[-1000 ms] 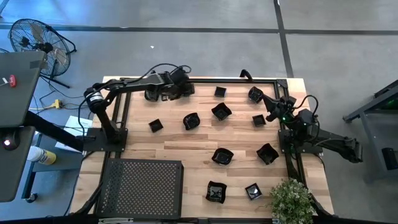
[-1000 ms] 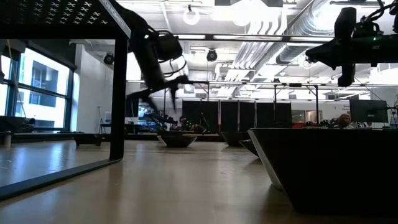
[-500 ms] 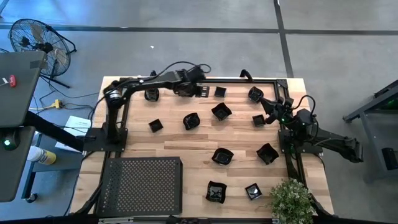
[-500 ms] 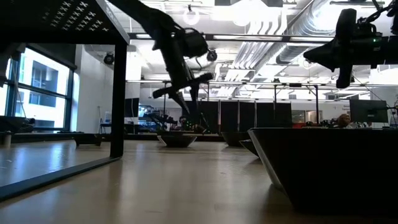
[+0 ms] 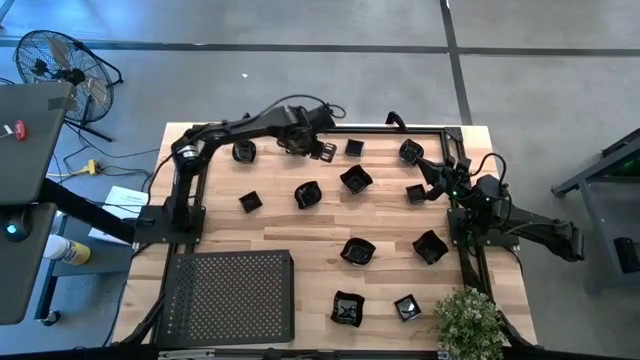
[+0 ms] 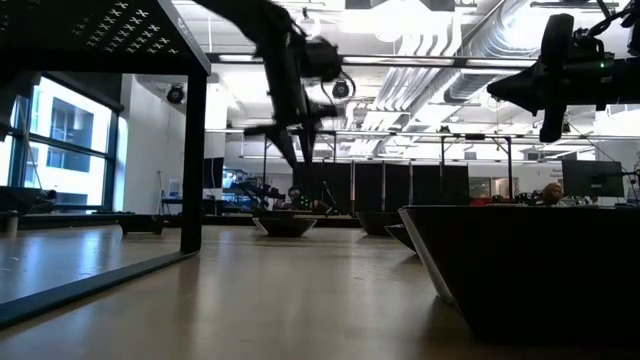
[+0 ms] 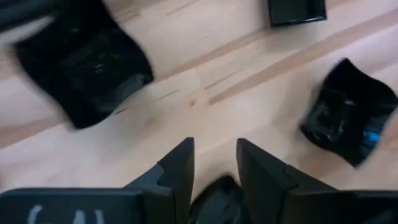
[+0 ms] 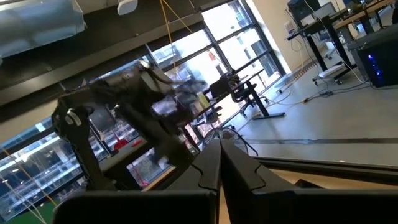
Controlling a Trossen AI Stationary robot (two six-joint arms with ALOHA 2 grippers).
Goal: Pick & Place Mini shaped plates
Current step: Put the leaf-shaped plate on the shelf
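Left claw [image 5: 325, 149] raised at 12 o'clock of the surface [image 5: 300, 240], fingers slightly spread, pinching nothing. Right claw [image 5: 420, 163] pressed together at 2 o'clock. Mini shaped plates [image 5: 356, 180] scattered across the surface.

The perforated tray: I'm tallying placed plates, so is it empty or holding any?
Empty. In the high view the tray shows only its bare perforated surface, and the plates lie scattered on the table.

Left arm out over the far edge
Left gripper [image 5: 325, 149] hangs just beside a square plate [image 5: 353, 148]; right gripper [image 5: 425, 165] waits near the right rail, plates scattered across the table [image 5: 280, 225].
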